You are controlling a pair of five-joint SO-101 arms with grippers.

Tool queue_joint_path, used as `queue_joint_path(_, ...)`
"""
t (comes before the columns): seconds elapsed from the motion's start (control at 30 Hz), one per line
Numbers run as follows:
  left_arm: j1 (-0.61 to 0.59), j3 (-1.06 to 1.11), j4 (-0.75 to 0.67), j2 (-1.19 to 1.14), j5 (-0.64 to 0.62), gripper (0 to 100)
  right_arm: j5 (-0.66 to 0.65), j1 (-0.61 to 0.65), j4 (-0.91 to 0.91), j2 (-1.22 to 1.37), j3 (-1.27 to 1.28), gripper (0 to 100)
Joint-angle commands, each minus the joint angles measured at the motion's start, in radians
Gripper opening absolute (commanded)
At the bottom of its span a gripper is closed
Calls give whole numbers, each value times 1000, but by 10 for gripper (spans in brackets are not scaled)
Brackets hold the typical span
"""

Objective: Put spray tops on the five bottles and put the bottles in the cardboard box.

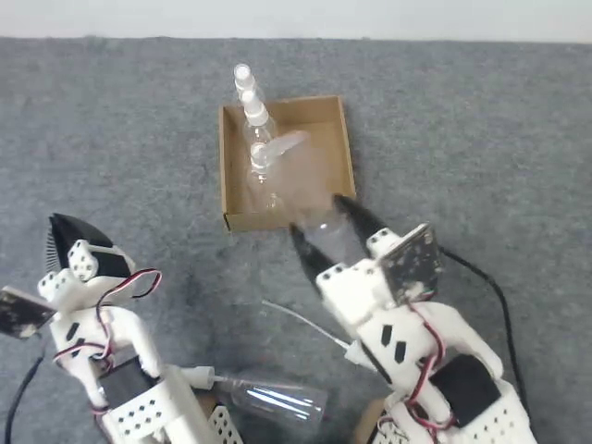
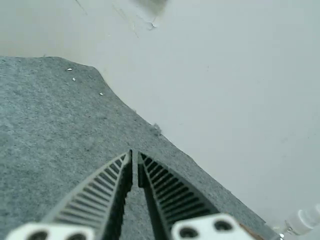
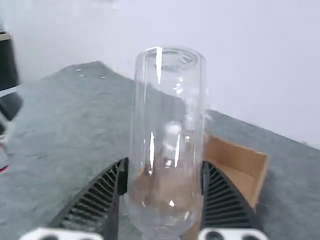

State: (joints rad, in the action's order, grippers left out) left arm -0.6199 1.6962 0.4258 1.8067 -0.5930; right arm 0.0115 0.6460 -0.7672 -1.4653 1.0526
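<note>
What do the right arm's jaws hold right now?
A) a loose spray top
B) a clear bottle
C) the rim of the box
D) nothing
B: in the right wrist view, a clear bottle stands clamped between the jaws, with the box beyond it.

Bottles [image 1: 255,115] crowd the cardboard box's [image 1: 348,148] left side; right half open.

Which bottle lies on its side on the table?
The bottle between the arm bases; the others stand at the cardboard box, except the held bottle in the right gripper.
</note>
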Motion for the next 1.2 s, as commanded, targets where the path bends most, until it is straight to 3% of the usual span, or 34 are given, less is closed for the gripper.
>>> queue_joint_path(0.0,-2,-12,-37,17,-2,16,9,-101,-24,-22,-98,76)
queue_joint_path(0.37,-3,-12,-37,17,-2,16,8,-191,-131,-21,-114,76)
queue_joint_path(0.7,-3,-12,-37,17,-2,16,29,-306,-47,-22,146,76)
queue_joint_path(1.17,0,-12,-37,17,-2,16,68,-311,-85,4,150,76)
